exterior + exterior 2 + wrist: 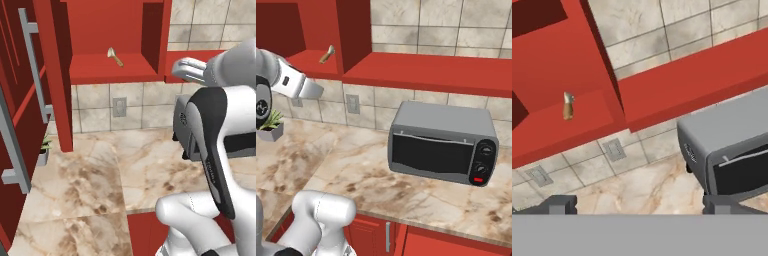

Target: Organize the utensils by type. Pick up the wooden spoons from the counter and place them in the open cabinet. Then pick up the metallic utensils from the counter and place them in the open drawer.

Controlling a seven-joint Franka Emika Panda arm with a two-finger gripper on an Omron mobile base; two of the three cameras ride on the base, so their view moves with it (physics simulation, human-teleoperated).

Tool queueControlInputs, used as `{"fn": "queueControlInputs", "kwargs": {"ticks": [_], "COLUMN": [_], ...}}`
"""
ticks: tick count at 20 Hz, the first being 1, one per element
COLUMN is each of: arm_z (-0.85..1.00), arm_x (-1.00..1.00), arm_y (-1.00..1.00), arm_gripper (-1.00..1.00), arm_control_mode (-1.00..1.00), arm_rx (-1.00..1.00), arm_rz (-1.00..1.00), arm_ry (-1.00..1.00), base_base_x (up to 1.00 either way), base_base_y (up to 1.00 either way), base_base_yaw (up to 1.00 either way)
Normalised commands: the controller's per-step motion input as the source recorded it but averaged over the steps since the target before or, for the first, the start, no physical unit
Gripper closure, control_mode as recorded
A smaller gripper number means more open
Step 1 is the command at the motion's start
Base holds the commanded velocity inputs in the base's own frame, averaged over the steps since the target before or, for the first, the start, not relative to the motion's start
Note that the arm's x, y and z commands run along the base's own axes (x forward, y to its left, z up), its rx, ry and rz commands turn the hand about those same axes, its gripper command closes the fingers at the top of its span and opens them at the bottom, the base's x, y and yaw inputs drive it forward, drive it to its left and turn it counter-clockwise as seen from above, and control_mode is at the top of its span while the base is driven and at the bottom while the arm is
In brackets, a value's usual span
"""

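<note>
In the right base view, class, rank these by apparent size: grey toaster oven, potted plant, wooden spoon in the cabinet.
1. Grey toaster oven
2. Small green potted plant, partly hidden by the arm
3. Wooden spoon, farthest away

A kitchen: marbled counter [356,170], red cabinets [107,40], toaster oven [441,145], tiled wall [456,25].

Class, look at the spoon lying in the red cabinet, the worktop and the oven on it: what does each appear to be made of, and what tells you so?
Spoon: probably wood, matt, with a pale tan bowl and orange-brown handle. Counter: looks like polished stone, beige with brown marbled veining, though it may be imitation. Toaster oven: seemingly grey painted metal with a dark, glass-like door; the finish leaves it open.
</note>
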Motion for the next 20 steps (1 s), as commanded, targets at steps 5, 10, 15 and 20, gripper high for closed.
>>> {"fn": "queueControlInputs", "kwargs": {"ticks": [5,10,15,20], "arm_z": [0.00,-0.11,-0.10,-0.06], "arm_x": [-0.14,-0.02,-0.01,-0.04], "arm_y": [0.00,0.00,0.00,0.00], "arm_gripper": [-1.00,-1.00,-1.00,-1.00], "arm_control_mode": [-1.00,-1.00,-1.00,-1.00], "arm_rx": [0.00,0.00,0.00,0.00], "arm_rz": [0.09,0.11,0.08,0.00], "arm_ry": [0.00,0.00,0.04,0.03], "base_base_x": [0.00,0.00,0.00,0.00], "base_base_y": [0.00,0.00,0.00,0.00], "base_base_yaw": [0.00,0.00,0.00,0.00]}}
